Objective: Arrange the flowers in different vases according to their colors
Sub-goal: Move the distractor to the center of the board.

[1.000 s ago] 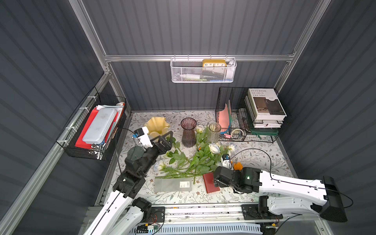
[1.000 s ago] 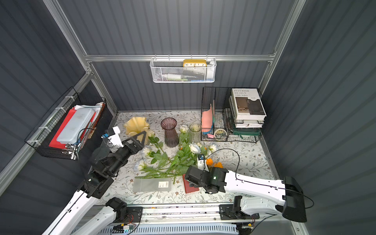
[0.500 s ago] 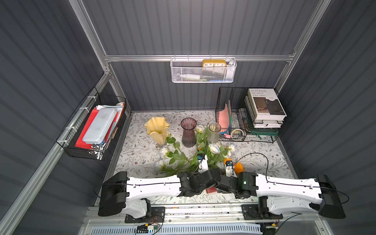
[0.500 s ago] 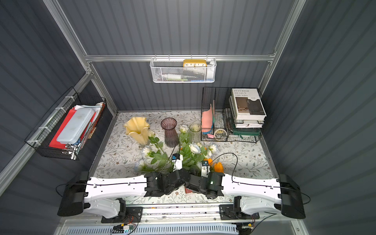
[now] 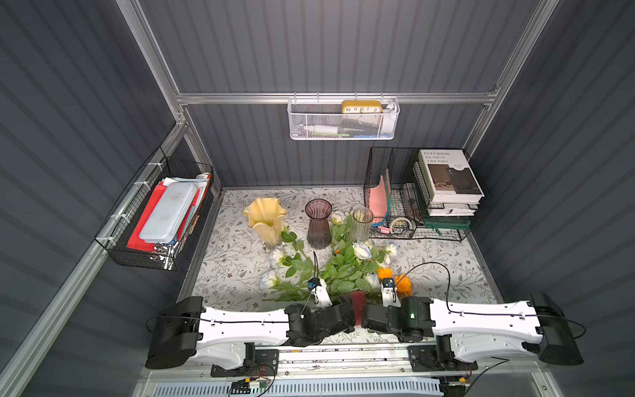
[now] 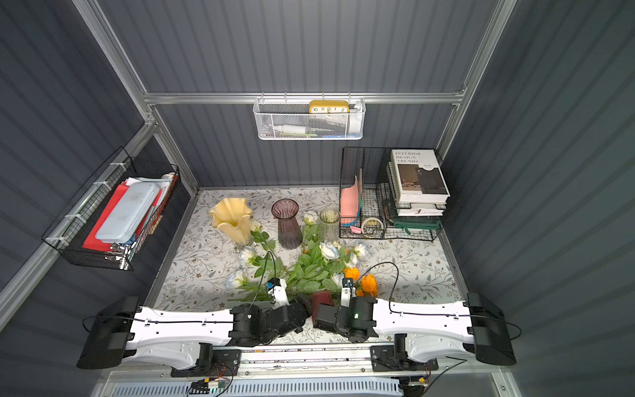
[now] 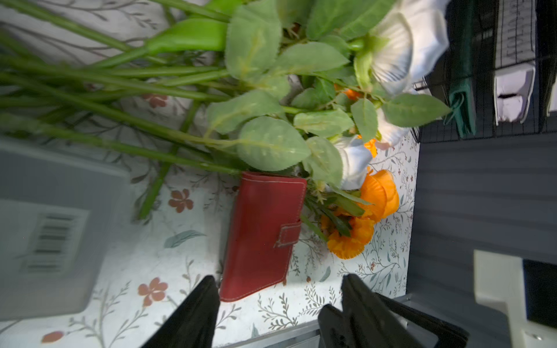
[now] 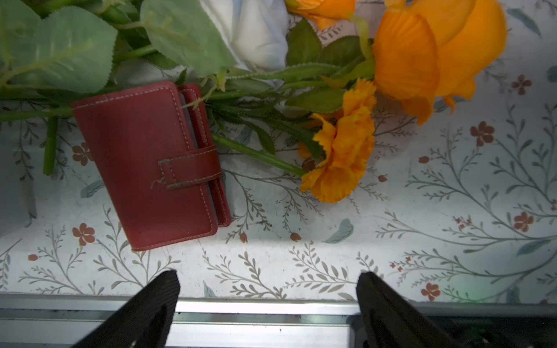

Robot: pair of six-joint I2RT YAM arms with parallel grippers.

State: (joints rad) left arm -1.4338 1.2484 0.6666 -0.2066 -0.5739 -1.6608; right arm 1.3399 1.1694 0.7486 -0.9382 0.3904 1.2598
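The left tool (image 7: 277,278) and right tool (image 8: 268,273) gape empty, just short of the red wallet (image 8: 147,162). The orange marigold (image 8: 340,150) lies beside the wallet, nearer the right tool, its stem running toward the wallet.

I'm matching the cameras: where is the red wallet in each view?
Top view: red wallet front centre, by the flower stems.
Top view: same spot.
Left wrist: mid-picture.
Right wrist: left of picture centre.
Shared landmark: big orange bloom nearby.
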